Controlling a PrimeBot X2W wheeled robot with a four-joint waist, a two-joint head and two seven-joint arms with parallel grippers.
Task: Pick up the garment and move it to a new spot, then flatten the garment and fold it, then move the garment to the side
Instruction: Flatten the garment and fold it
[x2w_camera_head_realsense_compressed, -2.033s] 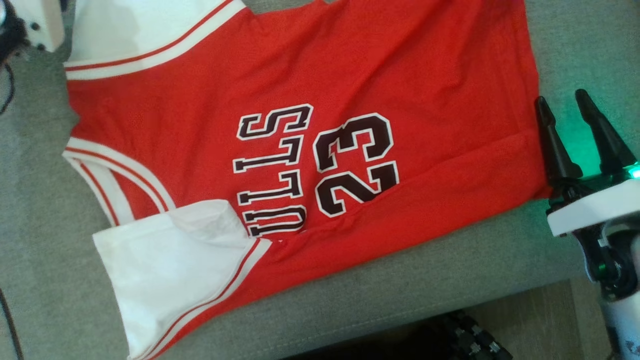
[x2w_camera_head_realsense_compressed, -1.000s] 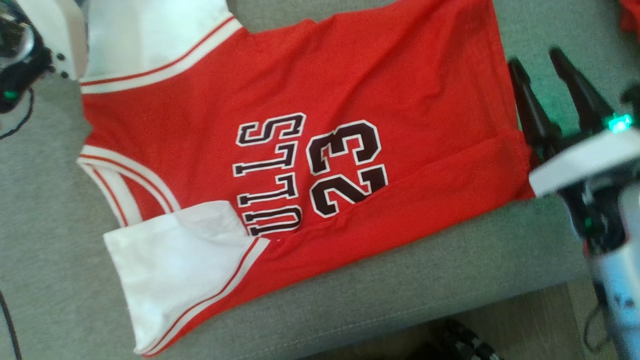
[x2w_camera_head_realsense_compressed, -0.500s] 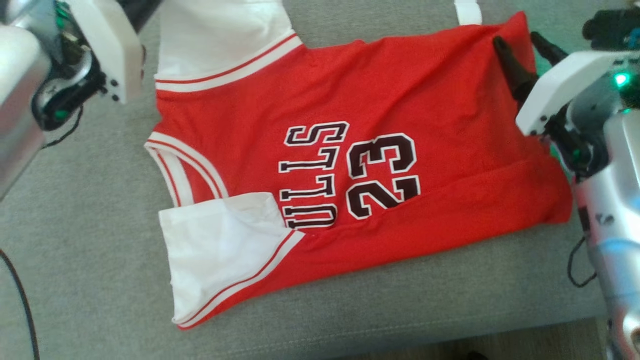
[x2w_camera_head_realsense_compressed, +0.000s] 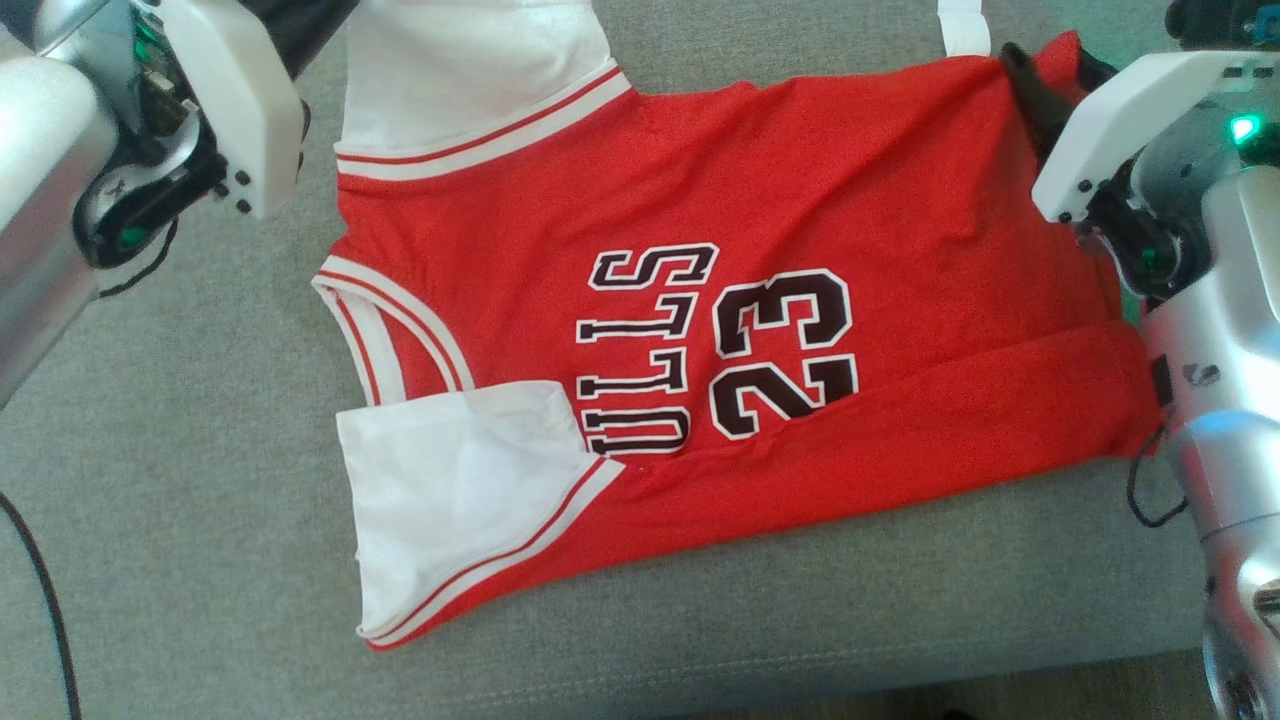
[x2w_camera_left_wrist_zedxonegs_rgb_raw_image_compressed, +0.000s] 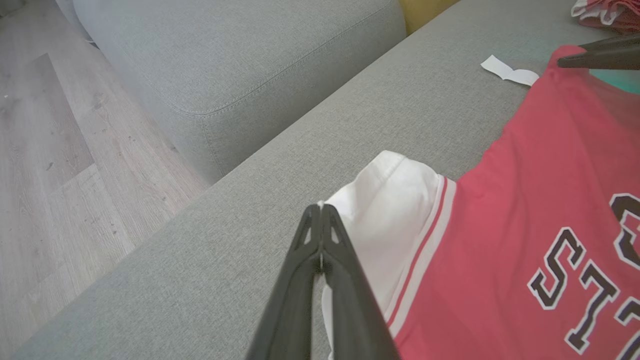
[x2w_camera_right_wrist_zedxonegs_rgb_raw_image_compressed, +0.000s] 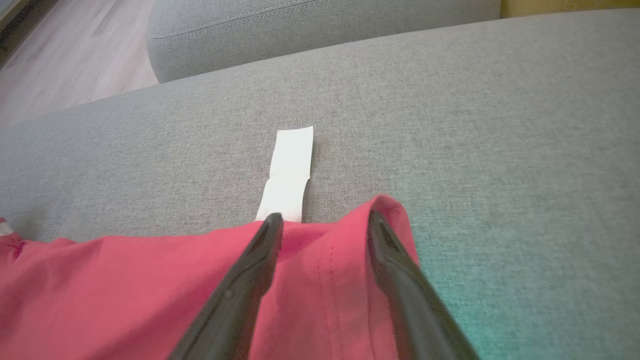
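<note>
Closer, left wrist view shows left gripper (x2w_camera_left_wrist_zedxonegs_rgb_raw_image_compressed: 320, 209) pinching garment (x2w_camera_left_wrist_zedxonegs_rgb_raw_image_compressed: 525, 215).

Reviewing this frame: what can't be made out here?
- Head view: the start of the jersey lettering, covered by its folded white sleeve.
- Left wrist view: red-and-white cloth, cut off by the top edge.
- Right wrist view: whether the hem lies between the fingers of the right tool or beneath them; the angle hides it.

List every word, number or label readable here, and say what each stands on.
"ULLS": dark, white-edged letters lying sideways on the red jersey; the word's start is hidden under a fold.
"23": the same lettering, beside that word on the jersey.
White tag at the jersey's hem: no print can be made out on it.
</note>
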